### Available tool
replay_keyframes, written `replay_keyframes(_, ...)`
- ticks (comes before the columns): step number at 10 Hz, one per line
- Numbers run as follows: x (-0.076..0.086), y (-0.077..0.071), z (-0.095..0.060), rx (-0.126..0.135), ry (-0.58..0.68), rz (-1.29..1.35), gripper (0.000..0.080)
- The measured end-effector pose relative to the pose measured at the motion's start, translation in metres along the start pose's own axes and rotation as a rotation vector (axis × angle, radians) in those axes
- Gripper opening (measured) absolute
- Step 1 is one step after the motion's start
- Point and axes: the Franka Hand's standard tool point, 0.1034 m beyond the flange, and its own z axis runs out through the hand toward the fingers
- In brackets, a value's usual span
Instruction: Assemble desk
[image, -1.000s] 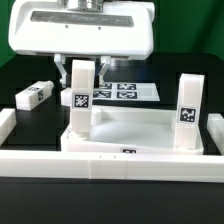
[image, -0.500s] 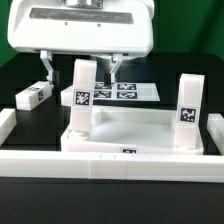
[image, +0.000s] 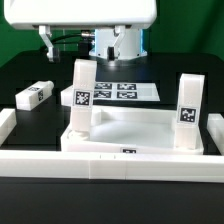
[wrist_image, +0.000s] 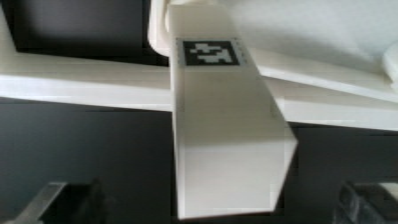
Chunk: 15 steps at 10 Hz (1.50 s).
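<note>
The white desk top (image: 140, 139) lies flat behind the front rail. Two white tagged legs stand upright in it, one at the exterior view's left (image: 82, 96) and one at its right (image: 188, 110). A third leg (image: 33, 95) lies loose on the black table further left. My gripper (image: 81, 46) hangs open above the left leg, clear of it, with a finger on either side. In the wrist view that leg (wrist_image: 224, 110) runs down to the desk top (wrist_image: 71, 88). My gripper (wrist_image: 217, 204) straddles the leg's end, and its dark fingertips (wrist_image: 68, 202) stand apart from the leg.
A long white border rail (image: 110, 163) runs along the front, with side rails running back at both sides. The marker board (image: 122, 91) lies flat behind the desk top. The arm's large white body (image: 80, 10) fills the top of the exterior view.
The gripper has opened off the left leg and risen straight up. The leg stays standing in the desk top.
</note>
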Motion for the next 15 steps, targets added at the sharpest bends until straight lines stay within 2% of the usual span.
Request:
replay_keyframes(1,-0.003,-0.005,0.002,0.022,-0.028,0.014,0.0649)
replay_keyframes(3,-0.011,-0.005,0.013,0.029,-0.06,0.035,0.0649)
replay_keyframes(4,-0.016,-0.01,0.017,0.07,-0.163,0.052,0.0649)
replay_keyframes(5,-0.017,-0.007,0.016,0.084,-0.222,0.048,0.0649)
replay_keyframes(7,-0.03,-0.005,0.008,0.126,-0.368,0.051,0.0649)
replay_keyframes(8,-0.024,-0.003,0.006,0.125,-0.361,0.051,0.0649)
replay_keyframes(12,-0.025,-0.002,0.008,0.12,-0.356,0.05,0.0649)
replay_keyframes(13,-0.023,0.003,0.007,0.072,-0.365,0.039,0.0649)
replay_keyframes(14,-0.021,0.006,0.007,0.041,-0.363,0.012,0.0649)
replay_keyframes(15,-0.016,0.005,0.007,0.026,-0.348,-0.031,0.0649)
